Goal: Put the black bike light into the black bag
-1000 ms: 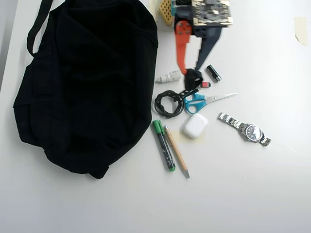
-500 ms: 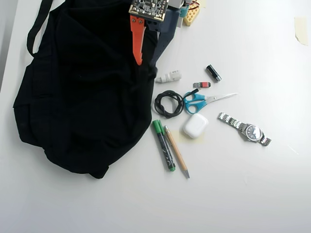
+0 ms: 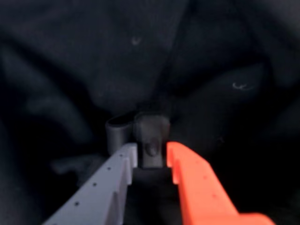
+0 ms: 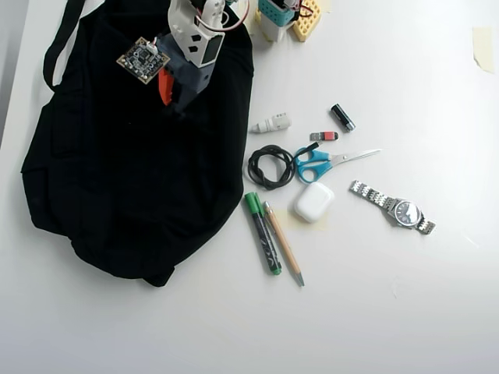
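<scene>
In the wrist view my gripper [image 3: 151, 152] is shut on the black bike light [image 3: 151, 136], a small dark block pinched between the grey finger [image 3: 123, 164] and the orange finger [image 3: 185, 166]. Dark wrinkled fabric of the black bag [image 3: 93, 61] fills everything behind it. In the overhead view the arm reaches over the upper part of the black bag [image 4: 117, 179], and my gripper [image 4: 173, 100] points down at the fabric. The bike light cannot be made out in that view.
To the right of the bag in the overhead view lie a small white dropper bottle, a black cylinder [image 4: 342, 117], a coiled cable [image 4: 270, 166], blue scissors [image 4: 323, 163], a white earbud case [image 4: 313, 202], a watch [image 4: 392, 207], a green marker [image 4: 263, 232] and a pencil [image 4: 283, 243].
The arm has swung left from the small items to over the bag. The bike light has left its spot by the scissors and is now in the gripper.
</scene>
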